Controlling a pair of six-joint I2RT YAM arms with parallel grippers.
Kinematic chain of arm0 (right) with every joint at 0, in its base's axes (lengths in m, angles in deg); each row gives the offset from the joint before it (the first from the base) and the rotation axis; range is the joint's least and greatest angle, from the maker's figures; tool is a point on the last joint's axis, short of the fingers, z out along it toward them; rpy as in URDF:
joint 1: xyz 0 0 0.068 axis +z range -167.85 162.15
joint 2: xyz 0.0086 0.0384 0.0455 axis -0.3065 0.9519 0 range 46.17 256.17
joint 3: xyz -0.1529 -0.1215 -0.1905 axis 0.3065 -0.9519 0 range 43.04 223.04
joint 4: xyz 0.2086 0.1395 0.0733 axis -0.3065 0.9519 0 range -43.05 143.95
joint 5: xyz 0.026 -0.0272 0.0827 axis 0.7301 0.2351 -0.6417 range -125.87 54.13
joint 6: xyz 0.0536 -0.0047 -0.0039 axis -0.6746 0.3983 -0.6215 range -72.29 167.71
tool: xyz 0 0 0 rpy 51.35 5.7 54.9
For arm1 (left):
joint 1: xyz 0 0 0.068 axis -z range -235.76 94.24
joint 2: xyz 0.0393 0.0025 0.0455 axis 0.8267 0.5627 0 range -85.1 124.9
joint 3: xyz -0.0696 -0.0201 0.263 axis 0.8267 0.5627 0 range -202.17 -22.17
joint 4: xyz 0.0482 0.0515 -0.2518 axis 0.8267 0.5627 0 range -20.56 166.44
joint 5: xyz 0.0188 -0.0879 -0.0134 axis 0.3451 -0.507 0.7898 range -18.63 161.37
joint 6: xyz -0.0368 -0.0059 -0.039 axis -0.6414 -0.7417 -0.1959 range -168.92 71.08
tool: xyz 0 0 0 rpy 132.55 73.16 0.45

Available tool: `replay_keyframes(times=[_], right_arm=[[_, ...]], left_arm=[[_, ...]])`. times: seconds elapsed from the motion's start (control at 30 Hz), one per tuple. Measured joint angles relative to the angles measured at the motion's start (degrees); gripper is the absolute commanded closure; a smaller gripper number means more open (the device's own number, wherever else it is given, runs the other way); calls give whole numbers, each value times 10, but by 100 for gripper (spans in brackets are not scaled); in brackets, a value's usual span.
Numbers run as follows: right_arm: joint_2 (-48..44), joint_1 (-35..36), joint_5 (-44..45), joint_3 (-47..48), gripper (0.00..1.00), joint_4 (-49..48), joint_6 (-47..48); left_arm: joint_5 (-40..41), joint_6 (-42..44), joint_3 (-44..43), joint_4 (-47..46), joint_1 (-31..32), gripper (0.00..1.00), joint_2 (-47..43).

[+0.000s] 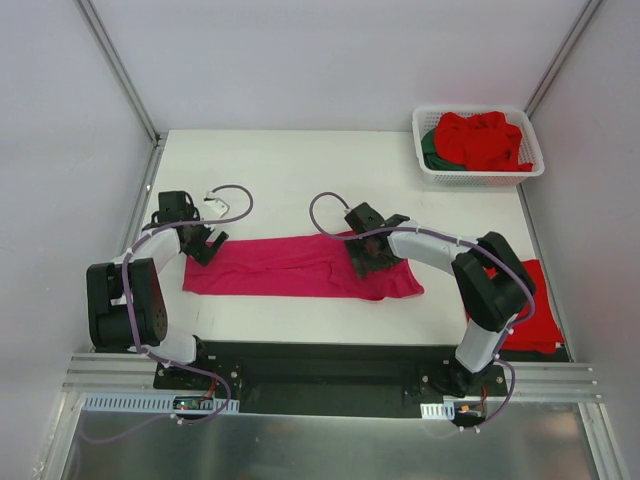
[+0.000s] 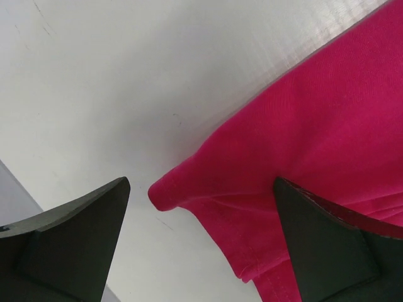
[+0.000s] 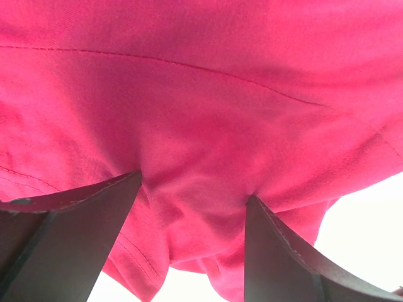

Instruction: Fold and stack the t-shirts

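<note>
Looking from above, the pink shirt [image 1: 290, 268] lies folded into a long band across the desk [image 1: 300, 180], the left hand [image 1: 205, 243] at its left end and the right hand [image 1: 370, 255] on its right part. Red shirts [image 1: 480, 140] and a green shirt [image 1: 428, 150] fill the basket [image 1: 480, 178] at the far right corner. Another red shirt [image 1: 540, 320] lies at the near right, partly behind the right arm [image 1: 490, 290]. In the left wrist view, the left hand [image 2: 201, 185] stands wide, straddling the band's corner [image 2: 327, 126]. In the right wrist view, the right hand [image 3: 194, 187] has its fingers apart, tips pressing into pink cloth.
</note>
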Motion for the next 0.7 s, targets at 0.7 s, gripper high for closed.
replay_keyframes(times=[0.7], right_arm=[[17,6,18,22,25,16,3]], left_arm=[[10,23,-28,-42,-26,1,52]])
